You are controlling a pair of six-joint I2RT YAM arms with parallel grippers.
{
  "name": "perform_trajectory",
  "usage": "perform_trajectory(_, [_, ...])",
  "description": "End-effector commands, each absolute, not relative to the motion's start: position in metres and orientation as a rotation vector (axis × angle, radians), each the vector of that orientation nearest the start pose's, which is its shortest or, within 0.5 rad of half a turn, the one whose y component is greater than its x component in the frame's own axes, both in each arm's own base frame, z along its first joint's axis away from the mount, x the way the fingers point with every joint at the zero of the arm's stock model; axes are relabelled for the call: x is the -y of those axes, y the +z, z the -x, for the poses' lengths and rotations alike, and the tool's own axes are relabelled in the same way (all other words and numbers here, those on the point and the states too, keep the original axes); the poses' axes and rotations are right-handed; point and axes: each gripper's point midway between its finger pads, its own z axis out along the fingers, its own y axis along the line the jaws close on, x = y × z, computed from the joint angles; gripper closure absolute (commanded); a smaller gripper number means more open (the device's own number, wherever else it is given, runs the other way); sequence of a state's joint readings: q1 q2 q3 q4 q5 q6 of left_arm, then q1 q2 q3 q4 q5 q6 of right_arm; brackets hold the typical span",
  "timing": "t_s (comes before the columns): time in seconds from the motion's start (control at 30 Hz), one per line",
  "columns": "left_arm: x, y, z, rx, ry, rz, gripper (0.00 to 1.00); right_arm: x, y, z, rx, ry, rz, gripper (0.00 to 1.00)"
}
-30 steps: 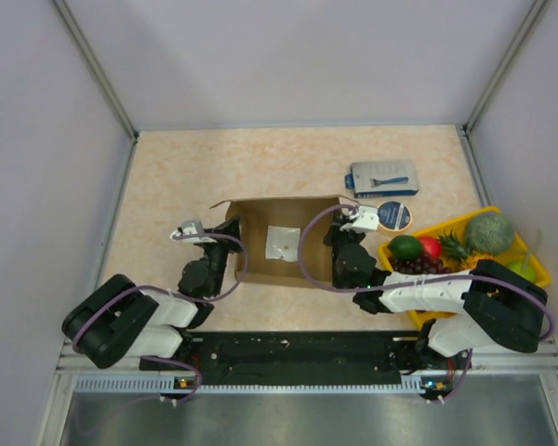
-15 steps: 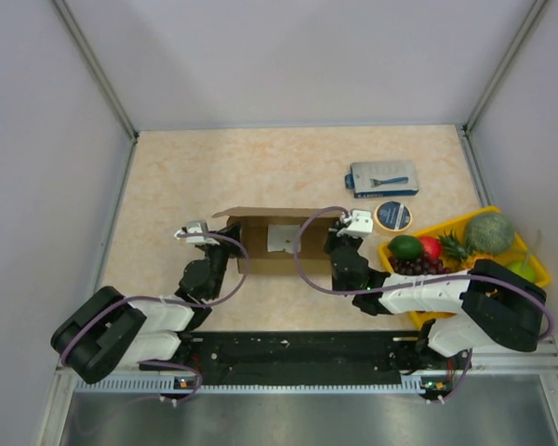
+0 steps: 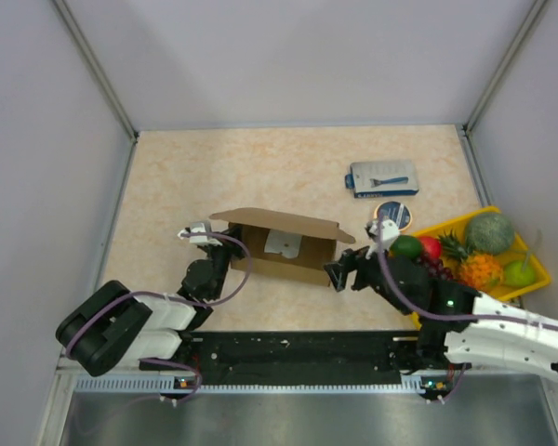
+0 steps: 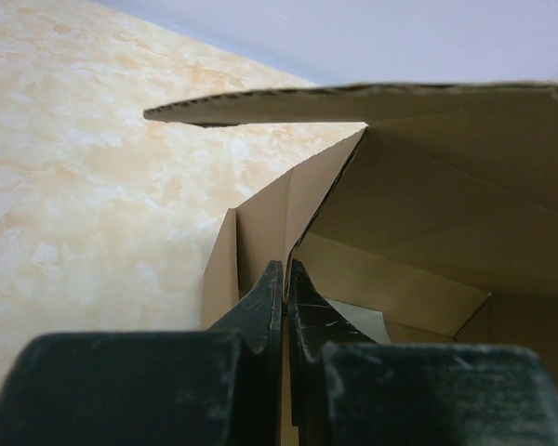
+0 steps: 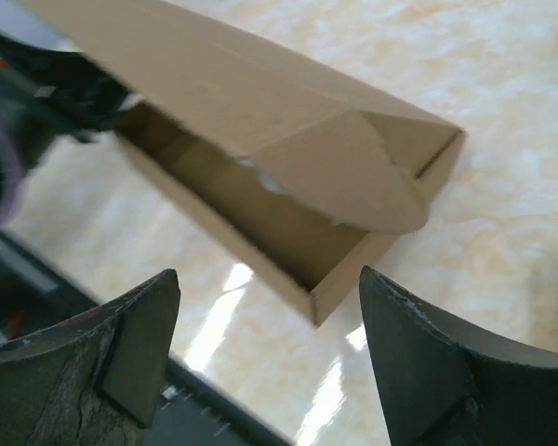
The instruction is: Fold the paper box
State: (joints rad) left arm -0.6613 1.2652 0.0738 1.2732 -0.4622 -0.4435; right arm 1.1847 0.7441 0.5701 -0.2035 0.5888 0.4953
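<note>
a: where's the paper box point(image 3: 288, 225) sitting?

b: mid-table point(image 3: 186, 167), between the two arms. it's plain brown cardboard, a shallow long tray with its wide lid panel lifted and slanting over the opening. a rounded tuck flap hangs off the lid's right end.

a: anything inside?

b: a small white packet point(image 3: 284, 244), seen from above through the gap under the lid.

a: and the left gripper point(image 3: 229, 245)?

b: at the box's left end. the overhead view can't show its fingers clearly. its own wrist camera does: the two black fingers point(image 4: 260, 311) are pressed together with a thin cardboard wall of the box point(image 4: 428, 186) pinched between them. that view also looks into the box under the lid, where a pale corner of the packet point(image 4: 363, 321) shows.

a: the right gripper point(image 3: 346, 276)?

b: just off the box's near right corner, not touching it. in the right wrist view point(image 5: 270, 274) its fingers point(image 5: 139, 344) are spread wide with nothing between them, and the box point(image 5: 260, 102) lies beyond, tuck flap facing the camera.

a: what does only the overhead show?

b: a blue-and-white package point(image 3: 383, 177) behind, a round tin point(image 3: 391, 216), and a yellow basket point(image 3: 538, 269) of fruit to the right.
</note>
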Motion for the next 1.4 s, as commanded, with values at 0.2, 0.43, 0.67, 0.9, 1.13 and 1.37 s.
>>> perform_trajectory(0.2, [0.143,0.088,-0.276,-1.669,-0.49,0.174,1.0,-0.25,0.317,-0.137,-1.983,0.974,0.406,0.12])
perform_trajectory(0.43, [0.138,0.083,-0.273,-1.693,-0.477,0.194,0.96,-0.353,0.343,-0.235,-2.112,1.396,0.246,0.17])
perform_trajectory(0.67, [0.122,0.071,-0.26,-1.78,-0.438,0.288,0.78,-0.409,0.274,-0.264,-2.227,1.636,0.11,0.16])
perform_trajectory(0.9, [0.129,0.077,-0.224,-1.981,-0.588,0.424,0.43,-0.417,0.229,-0.263,-2.22,1.751,0.041,0.16])
perform_trajectory(1.13, [0.137,0.118,-0.134,-2.186,-0.934,0.453,0.39,-0.417,0.195,-0.255,-2.228,1.778,0.082,0.16])
perform_trajectory(1.37, [0.148,0.249,-0.086,-1.973,-1.276,0.153,0.58,-0.408,0.152,-0.24,-2.293,1.759,0.15,0.18])
